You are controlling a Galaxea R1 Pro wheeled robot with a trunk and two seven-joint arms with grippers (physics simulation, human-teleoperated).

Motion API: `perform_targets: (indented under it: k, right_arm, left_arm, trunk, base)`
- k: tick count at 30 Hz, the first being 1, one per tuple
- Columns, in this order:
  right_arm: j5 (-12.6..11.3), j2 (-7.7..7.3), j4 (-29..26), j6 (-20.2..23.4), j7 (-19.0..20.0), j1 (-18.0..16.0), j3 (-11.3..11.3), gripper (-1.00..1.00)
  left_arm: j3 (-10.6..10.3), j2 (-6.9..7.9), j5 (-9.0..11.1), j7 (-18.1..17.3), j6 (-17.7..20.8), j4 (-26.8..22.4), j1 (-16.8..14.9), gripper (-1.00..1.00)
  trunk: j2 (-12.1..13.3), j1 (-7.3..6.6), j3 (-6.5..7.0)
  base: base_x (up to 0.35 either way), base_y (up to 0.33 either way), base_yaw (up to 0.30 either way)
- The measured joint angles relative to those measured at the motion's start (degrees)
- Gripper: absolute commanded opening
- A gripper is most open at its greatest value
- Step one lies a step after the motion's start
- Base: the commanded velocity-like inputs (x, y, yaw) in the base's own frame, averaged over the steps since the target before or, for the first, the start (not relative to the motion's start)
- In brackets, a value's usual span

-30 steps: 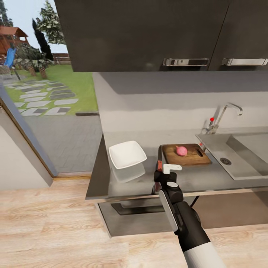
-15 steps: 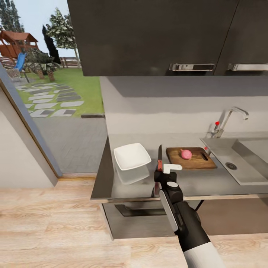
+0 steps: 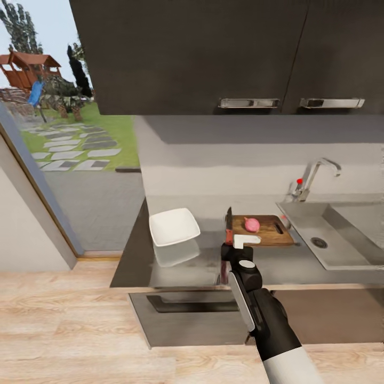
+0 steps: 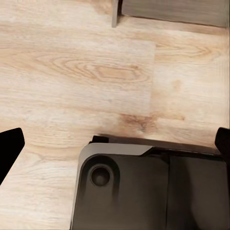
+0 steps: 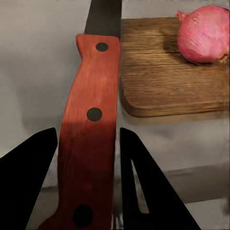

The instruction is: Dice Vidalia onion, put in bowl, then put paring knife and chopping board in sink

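My right pincer [image 3: 228, 250] is closed on the knife [image 5: 88, 139] by its red handle, blade pointing up and away over the desk [image 3: 192, 266]. The knife looks light and stiff, and the smooth handle could twist, so a mid-handle hold suits. The onion [image 3: 252, 224], round and likely to roll, sits on the board [image 3: 266, 234] just ahead and to the right; my left pincer's [image 4: 115, 143] fingers hang wide apart over the floor, holding nothing

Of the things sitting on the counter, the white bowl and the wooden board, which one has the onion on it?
The chopping board, dark brown wood beside the sink, carries the pink onion. The white bowl holds nothing.
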Motion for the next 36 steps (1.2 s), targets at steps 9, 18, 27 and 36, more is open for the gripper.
perform_targets:
  k: [9,18,27,36]
  right_arm:
    - [0.0,0.0,0.0,0.0,0.0,0.0,0.01,-1.0]
    - [0.08,0.0,0.0,0.05,-0.08,0.0,0.07,-1.0]
    - [0.86,0.0,0.02,0.28,-0.28,0.0,1.52,-1.0]
    - [17.3,0.0,0.24,0.9,-0.9,0.0,7.06,-1.0]
  left_arm:
    - [0.0,-0.03,0.0,0.0,0.03,0.0,0.0,1.0]
    - [-0.01,-0.07,-0.06,0.0,0.0,0.0,0.0,1.0]
    - [0.0,-0.06,-0.08,0.0,0.0,0.0,0.0,1.0]
    - [0.03,0.0,0.0,-0.01,0.04,-0.03,0.01,1.0]
  trunk:
    - [0.0,0.0,0.84]
    - [0.0,0.0,1.67]
    - [0.0,-0.01,2.03]
    - [0.0,0.0,2.04]
  base:
    - [0.0,-0.304,0.0]
    - [0.0,-0.304,0.0]
    - [0.069,-0.297,0.0]
    - [0.061,-0.089,0.0]
